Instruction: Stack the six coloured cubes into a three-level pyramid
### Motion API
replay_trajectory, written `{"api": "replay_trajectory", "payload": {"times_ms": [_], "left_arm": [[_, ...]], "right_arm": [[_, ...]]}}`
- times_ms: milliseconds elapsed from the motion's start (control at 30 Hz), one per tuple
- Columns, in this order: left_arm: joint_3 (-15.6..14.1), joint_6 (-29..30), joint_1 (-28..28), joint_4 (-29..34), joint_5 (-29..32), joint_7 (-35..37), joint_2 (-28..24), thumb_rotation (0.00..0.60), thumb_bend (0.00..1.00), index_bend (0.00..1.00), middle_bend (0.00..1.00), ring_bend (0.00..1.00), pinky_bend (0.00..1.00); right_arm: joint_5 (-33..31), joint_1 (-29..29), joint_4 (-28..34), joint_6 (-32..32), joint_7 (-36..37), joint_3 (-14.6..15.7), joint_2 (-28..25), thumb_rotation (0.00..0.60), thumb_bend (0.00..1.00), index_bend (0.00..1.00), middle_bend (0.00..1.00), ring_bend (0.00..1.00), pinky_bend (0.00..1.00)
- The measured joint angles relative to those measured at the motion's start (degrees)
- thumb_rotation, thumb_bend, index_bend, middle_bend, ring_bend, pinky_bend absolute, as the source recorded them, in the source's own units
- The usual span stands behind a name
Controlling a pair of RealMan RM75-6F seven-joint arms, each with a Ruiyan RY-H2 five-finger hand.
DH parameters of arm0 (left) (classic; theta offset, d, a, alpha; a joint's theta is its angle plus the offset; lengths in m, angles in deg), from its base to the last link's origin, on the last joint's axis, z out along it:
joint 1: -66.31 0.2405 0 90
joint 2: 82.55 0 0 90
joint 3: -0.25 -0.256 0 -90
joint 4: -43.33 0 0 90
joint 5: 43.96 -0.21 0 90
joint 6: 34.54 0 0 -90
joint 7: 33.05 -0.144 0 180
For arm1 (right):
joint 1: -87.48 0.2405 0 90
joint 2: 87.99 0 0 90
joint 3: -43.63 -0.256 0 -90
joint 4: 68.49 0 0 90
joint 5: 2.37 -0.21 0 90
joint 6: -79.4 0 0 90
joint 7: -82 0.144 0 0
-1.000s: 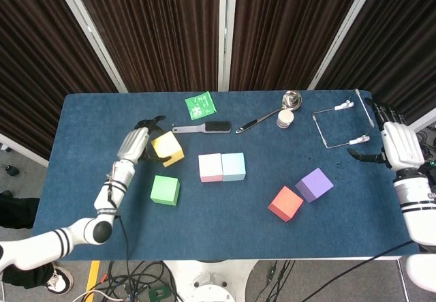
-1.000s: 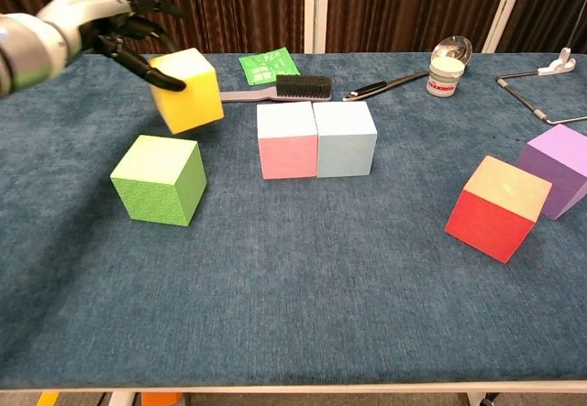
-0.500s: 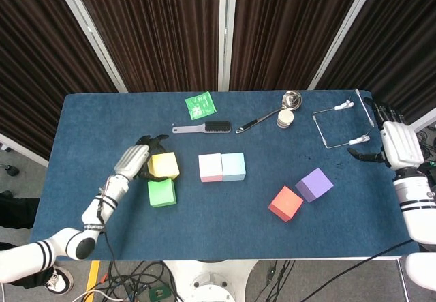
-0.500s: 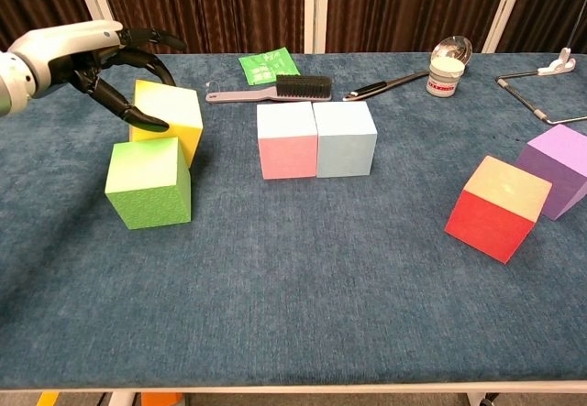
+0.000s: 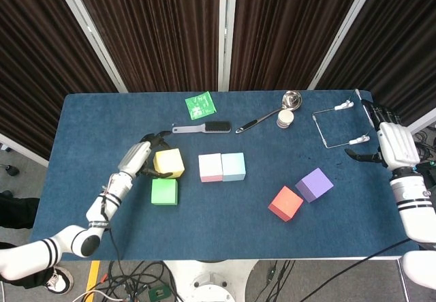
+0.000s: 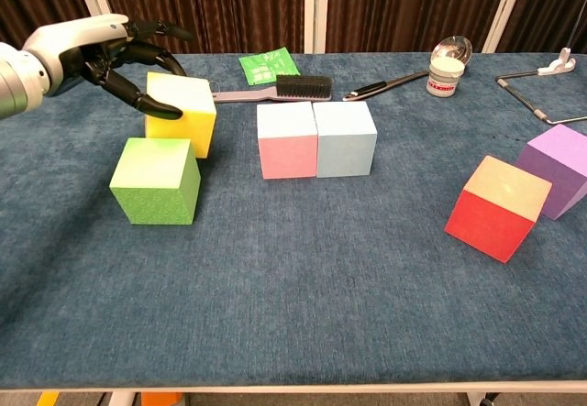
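Bright even overhead light, soft short shadows beside the cubes, sharp focus, no glare

I stand in what looks like a robot lab or test room, not a home. My surface [image 5: 225, 227] is a table covered edge to edge in blue felt-like cloth, set before dark brown curtains [image 5: 157, 29] that hang between white posts [image 5: 225, 29] and close off the back. On the grey floor [image 5: 27, 159] under the near edge lie loose black cables [image 5: 136, 275], bare and untidy. What lies on the cloth is a mixed lot of props: foam cubes [image 6: 316, 138] in plain colours, a brush [image 5: 204, 127], a ladle [image 5: 269, 114], a green packet [image 5: 199, 104] and a wire frame [image 5: 337, 128], with no household order among them.
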Motion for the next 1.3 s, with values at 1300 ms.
{"api": "replay_trajectory", "payload": {"times_ms": [1300], "left_arm": [[-0.8, -2.2, 2.3, 18.7, 3.5, 3.6, -11.1, 0.6, 0.17, 0.11, 0.54, 0.21, 0.3]], "right_arm": [[-0.2, 0.7, -1.1, -0.6, -0.6, -0.1, 2.1, 0.6, 0.07, 0.0, 0.07, 0.0, 0.0]]}}
